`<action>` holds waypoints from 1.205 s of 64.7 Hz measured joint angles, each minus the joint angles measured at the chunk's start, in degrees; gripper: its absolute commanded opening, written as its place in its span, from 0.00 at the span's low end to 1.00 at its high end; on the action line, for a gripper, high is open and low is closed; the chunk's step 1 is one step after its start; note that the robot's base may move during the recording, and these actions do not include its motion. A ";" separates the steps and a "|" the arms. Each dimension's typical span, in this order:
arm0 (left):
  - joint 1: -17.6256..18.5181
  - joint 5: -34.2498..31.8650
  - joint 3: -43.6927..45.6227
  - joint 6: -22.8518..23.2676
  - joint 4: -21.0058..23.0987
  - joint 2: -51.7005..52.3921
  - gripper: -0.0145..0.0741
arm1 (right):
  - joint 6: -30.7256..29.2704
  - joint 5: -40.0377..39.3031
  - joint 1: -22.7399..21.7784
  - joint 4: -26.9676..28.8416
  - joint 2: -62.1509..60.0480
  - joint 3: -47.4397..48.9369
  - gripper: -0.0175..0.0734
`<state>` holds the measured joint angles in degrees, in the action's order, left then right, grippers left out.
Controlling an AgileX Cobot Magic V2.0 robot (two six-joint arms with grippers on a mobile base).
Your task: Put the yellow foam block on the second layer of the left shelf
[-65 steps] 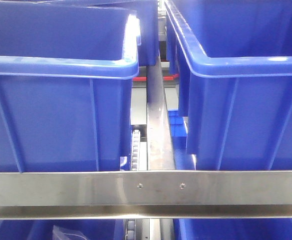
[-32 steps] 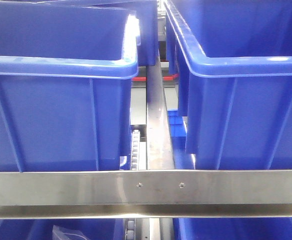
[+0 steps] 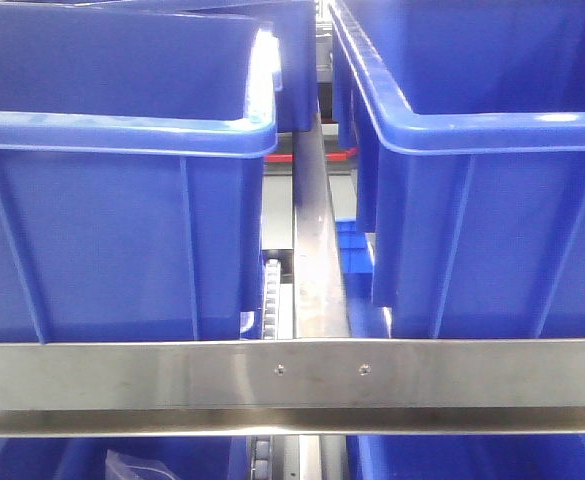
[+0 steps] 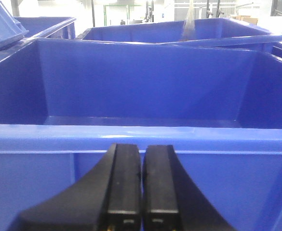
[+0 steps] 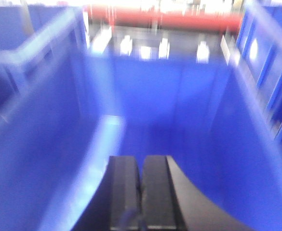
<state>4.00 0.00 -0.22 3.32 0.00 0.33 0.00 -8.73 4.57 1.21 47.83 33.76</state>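
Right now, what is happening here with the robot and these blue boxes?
Nothing is being handled at this moment. The left gripper is shut and empty, in front of the near wall of a blue bin. The right gripper is also shut and empty, inside or over another blue bin; that view is blurred. No yellow foam block appears in any view. The front camera shows several bins behind a metal shelf rail.

Black grippers [image 4: 141, 192] [image 5: 141, 197] — seemingly matte, curved.

Left bin [image 3: 122, 200] and right bin [image 3: 492, 190] flank the divider rail [image 3: 317, 260]; front rail [image 3: 292, 385] before them.
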 measured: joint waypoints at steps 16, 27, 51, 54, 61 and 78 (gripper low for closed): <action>0.00 0.00 0.00 0.00 0.00 0.00 0.30 | 0.00 0.40 0.00 0.00 -15.53 -13.82 0.24; 0.00 0.00 0.00 0.00 0.00 0.00 0.30 | 0.00 0.66 0.00 0.00 -28.17 -22.24 0.24; 0.00 0.00 0.00 0.00 0.00 0.00 0.30 | 0.00 5.89 0.00 0.10 -40.50 -27.25 0.24; 0.00 0.00 0.00 0.00 0.00 0.00 0.30 | 0.00 6.09 0.00 0.10 -40.50 -27.25 0.24; 0.00 0.00 0.00 0.00 0.00 0.00 0.30 | 0.00 6.09 0.00 0.18 -40.50 -27.25 0.24; 0.00 0.00 0.00 0.00 0.00 0.00 0.30 | 0.00 6.09 -0.10 0.18 -40.50 -27.83 0.24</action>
<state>4.00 0.00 -0.22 3.32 0.00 0.33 0.00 -2.65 4.46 1.39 7.33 5.93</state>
